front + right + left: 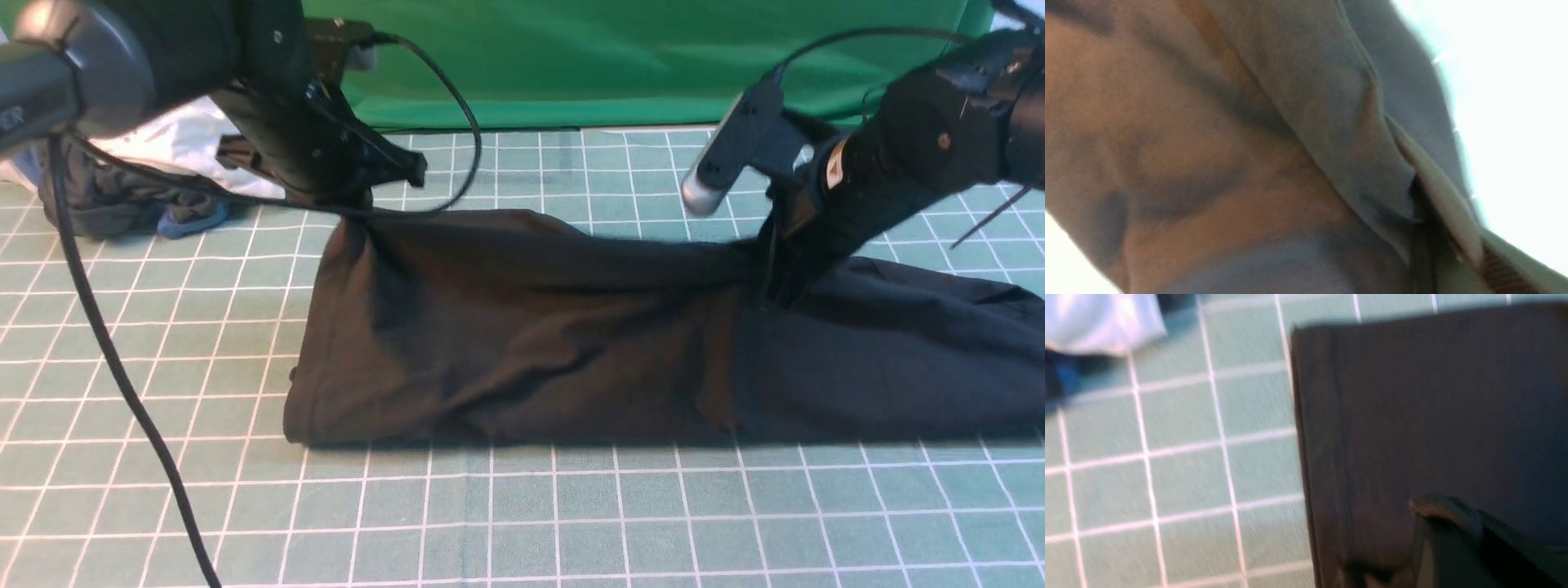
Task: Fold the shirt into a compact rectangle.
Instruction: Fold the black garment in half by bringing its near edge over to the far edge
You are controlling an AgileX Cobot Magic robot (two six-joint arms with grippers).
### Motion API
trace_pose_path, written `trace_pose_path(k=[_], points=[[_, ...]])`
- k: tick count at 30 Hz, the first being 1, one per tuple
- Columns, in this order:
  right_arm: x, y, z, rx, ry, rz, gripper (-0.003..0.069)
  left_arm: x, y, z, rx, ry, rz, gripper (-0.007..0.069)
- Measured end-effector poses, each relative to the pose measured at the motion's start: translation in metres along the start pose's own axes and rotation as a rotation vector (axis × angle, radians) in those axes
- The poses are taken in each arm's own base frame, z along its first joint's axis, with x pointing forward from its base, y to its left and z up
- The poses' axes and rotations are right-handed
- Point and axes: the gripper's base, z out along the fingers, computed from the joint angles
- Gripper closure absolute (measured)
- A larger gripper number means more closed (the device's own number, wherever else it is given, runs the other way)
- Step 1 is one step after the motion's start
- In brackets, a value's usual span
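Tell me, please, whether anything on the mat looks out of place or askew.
The shirt is not flat: the left gripper and right gripper pinch its far edge up into two peaks, with wrinkled cloth sagging between. A loose heap of other clothes sits at the far left of the mat.

Green gridded mat (522,523), green backdrop (637,57), white shirt (175,139), bunched grey garment (114,204).

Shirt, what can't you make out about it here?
Front view: the shirt's right end is cut off by the picture edge; no logo or label shows.
Front view: right jaw tips hidden in the cloth.
Left wrist view: motion blur smears the fabric edge.
Right wrist view: too close, blurred, background washed out.
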Motion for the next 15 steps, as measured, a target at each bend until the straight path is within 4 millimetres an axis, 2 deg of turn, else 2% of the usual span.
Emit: trace_pose_path(k=[3,6,15], points=[[-0.006,-0.014,-0.001,0.030,-0.029,0.022,0.0618,-0.009,0.007,-0.003,-0.001,-0.042,-0.020,0.0613],[-0.011,-0.021,0.006,0.031,-0.027,0.033,0.0618,-0.015,0.009,-0.001,0.001,-0.069,-0.034,0.0613],[-0.019,-0.026,0.053,0.008,0.008,0.029,0.0618,-0.023,0.012,0.031,-0.022,-0.071,-0.066,0.0613]])
